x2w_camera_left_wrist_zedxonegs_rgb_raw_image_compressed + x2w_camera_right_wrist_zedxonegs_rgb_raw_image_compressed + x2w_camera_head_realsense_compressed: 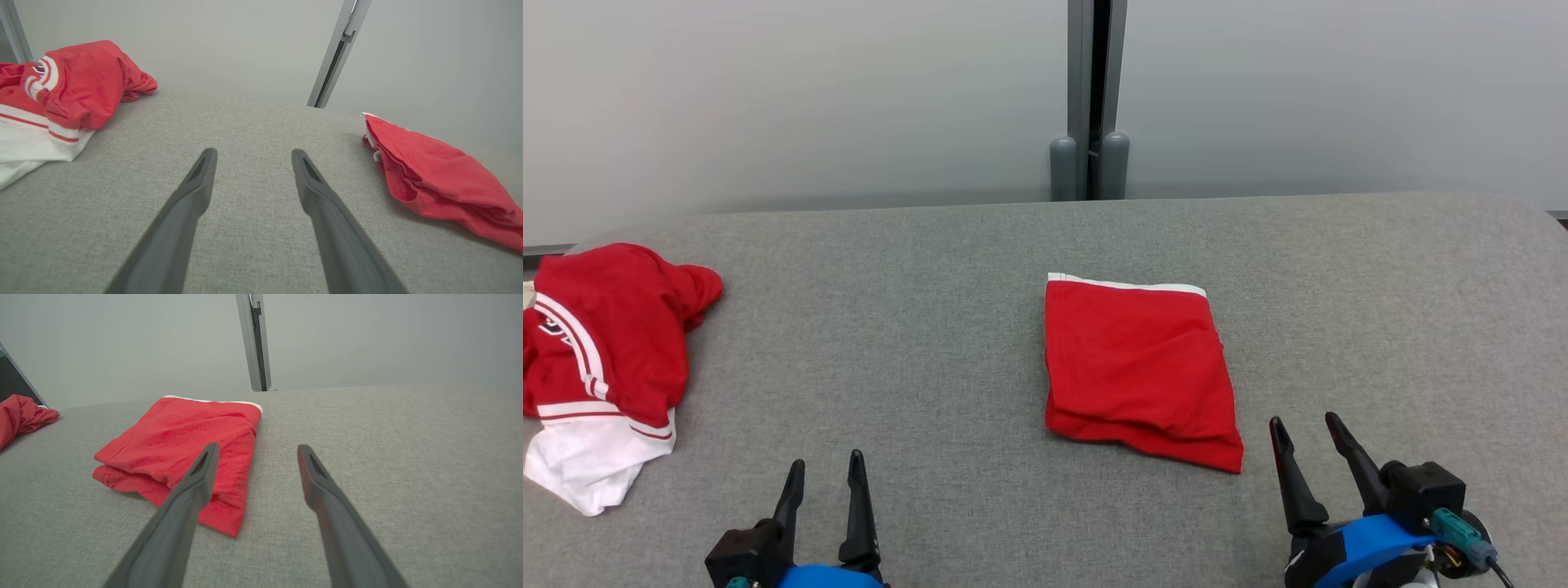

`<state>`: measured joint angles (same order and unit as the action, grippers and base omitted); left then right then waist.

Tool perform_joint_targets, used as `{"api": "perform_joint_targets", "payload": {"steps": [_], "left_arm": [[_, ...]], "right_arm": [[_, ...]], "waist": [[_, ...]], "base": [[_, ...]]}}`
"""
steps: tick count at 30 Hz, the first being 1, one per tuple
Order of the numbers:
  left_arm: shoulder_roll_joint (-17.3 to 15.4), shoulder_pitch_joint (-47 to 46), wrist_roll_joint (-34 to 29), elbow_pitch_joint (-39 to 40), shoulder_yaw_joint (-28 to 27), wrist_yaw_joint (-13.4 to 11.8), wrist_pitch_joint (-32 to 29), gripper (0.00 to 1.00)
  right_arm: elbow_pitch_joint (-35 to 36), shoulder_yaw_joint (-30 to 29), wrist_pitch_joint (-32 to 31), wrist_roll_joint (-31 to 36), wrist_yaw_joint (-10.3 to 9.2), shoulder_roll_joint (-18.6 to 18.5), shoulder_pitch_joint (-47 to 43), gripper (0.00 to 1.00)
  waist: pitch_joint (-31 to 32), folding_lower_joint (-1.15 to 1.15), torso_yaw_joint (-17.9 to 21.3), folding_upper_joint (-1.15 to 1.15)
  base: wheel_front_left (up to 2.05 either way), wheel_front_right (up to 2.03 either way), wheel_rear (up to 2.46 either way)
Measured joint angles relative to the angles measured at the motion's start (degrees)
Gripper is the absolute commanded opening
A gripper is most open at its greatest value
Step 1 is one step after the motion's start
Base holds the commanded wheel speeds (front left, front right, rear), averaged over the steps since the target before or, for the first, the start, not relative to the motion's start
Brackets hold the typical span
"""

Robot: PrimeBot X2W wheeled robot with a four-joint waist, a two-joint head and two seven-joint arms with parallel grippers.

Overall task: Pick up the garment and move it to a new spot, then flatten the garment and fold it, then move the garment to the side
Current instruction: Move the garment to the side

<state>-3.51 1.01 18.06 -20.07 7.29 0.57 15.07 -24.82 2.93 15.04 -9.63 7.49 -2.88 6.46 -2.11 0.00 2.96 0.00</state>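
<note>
Garment, folded red (white band on far edge), lies centred on the surface. Left claw and right claw, 2 in all, stand spread wide and empty, the right near its corner.

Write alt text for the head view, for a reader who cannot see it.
A folded red garment with a white edge lies flat near the middle of a grey fabric-covered table. A crumpled red and white garment is heaped at the table's left edge. The left end effector and right end effector show at the bottom, both open and empty.
</note>
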Motion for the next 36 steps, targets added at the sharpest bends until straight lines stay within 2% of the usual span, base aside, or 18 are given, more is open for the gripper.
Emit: {"api": "perform_joint_targets", "payload": {"steps": [6, 9, 12, 15, 18, 24, 30, 33, 34, 36], "left_arm": [[0.2, 0.0, -0.4, 0.0, -0.3, 0.4, 0.0, 1.00], [0.3, -0.3, -0.5, 0.0, -0.4, 0.4, 0.0, 1.00], [0.3, -1.2, -0.6, 0.2, -0.4, 0.5, 0.0, 1.00], [0.5, -1.8, -1.0, 0.1, -0.3, 0.5, 0.0, 1.00], [0.5, -2.6, -1.0, 0.2, -0.3, 0.4, 0.0, 1.00], [0.6, -4.2, -0.8, 0.7, -0.5, 0.3, 0.0, 1.00], [0.6, -5.1, -0.4, 1.0, -0.7, 0.2, 0.0, 1.00], [0.5, -5.9, 0.0, 1.4, -0.6, 0.2, 0.0, 1.00], [0.6, -6.0, 0.0, 1.5, -0.6, 0.0, 0.0, 1.00], [0.6, -6.0, -0.2, 1.9, -0.6, 0.0, 0.0, 1.00]], "right_arm": [[-2.3, 0.4, 0.0, 2.1, 0.00, 0.0, 0.8, 1.00], [-4.4, -0.3, -0.5, 4.5, 0.00, 0.0, 4.3, 1.00], [-5.8, -1.8, -3.7, 7.4, 0.00, 0.0, 9.3, 1.00], [-7.6, -2.7, -9.5, 7.6, 0.00, -0.2, 13.8, 1.00], [-9.3, -2.6, -15.9, 6.9, 0.00, -2.2, 17.9, 1.00], [-12.0, 1.7, -28.7, 2.1, 0.00, -6.3, 23.0, 1.00], [-13.8, 4.8, -35.5, -4.5, 0.00, -9.8, 24.8, 1.00], [-14.3, 5.3, -36.7, -7.8, -0.01, -9.9, 25.0, 1.00], [-14.3, 5.8, -36.7, -8.2, -0.01, -10.2, 25.3, 0.66], [-14.0, 6.4, -36.5, -9.5, -0.01, -10.8, 25.9, 0.24]], "waist": [[-0.6, 0.00, -0.1, 0.00], [-1.1, 0.00, -0.3, 0.00], [-1.7, 0.00, -0.6, 0.00], [-2.3, 0.00, -1.3, 0.00], [-3.1, 0.00, -2.4, 0.00], [-6.1, 0.01, -5.1, 0.00], [-9.6, 0.01, -8.3, 0.00], [-11.1, 0.01, -9.7, 0.00], [-11.6, 0.01, -10.0, 0.00], [-12.3, 0.01, -10.4, 0.00]], "base": [[0.00, 0.00, 0.00], [0.00, 0.00, 0.00], [0.00, 0.00, 0.00], [0.00, 0.00, 0.00], [0.00, 0.00, 0.00], [0.00, 0.00, 0.00], [0.00, 0.00, 0.00], [0.00, 0.00, 0.00], [0.00, 0.00, 0.00], [0.00, 0.00, 0.00]]}}
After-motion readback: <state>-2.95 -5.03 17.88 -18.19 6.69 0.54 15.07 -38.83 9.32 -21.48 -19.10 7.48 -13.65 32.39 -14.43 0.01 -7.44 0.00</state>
